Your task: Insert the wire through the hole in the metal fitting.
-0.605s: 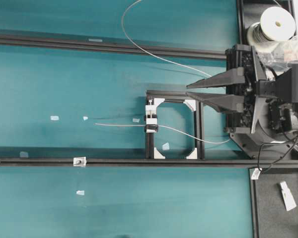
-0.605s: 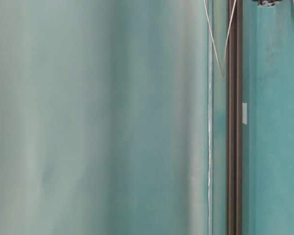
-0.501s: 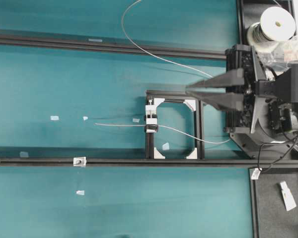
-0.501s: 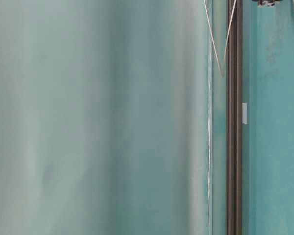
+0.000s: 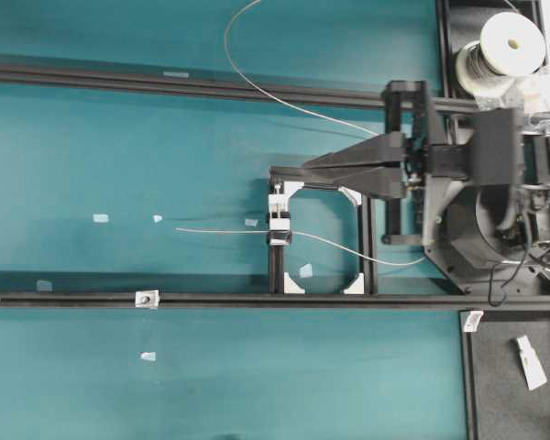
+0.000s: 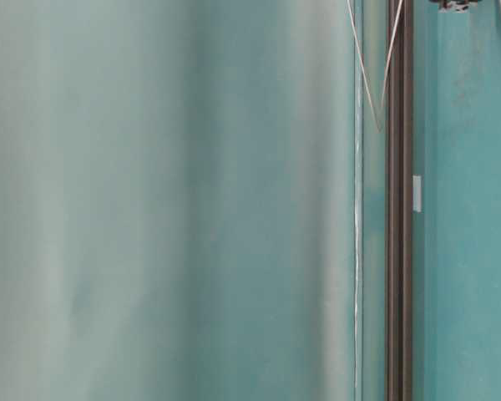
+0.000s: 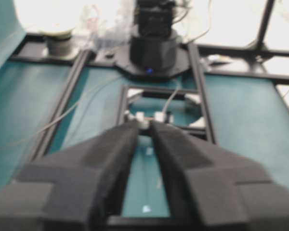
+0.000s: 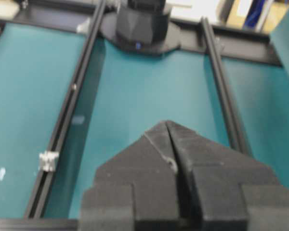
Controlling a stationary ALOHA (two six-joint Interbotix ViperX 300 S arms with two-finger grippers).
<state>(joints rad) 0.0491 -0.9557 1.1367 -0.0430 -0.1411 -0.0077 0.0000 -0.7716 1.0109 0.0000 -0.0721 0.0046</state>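
The right claw [image 8: 167,124] was pressed together above the tabletop [image 8: 135,96]; the left claw [image 7: 145,126] stood only narrowly spread.

The flat cloth-covered bench [image 5: 211,385] is teal all over, crossed by long black metal rails [image 5: 211,300]. The thin curving wire [image 5: 348,251] is silvery-white. The small square metal fitting [image 5: 147,298] is silver with a dark centre. Small pale tape scraps [image 5: 101,218] dot the teal. The round wire spool [image 5: 511,43] is white.
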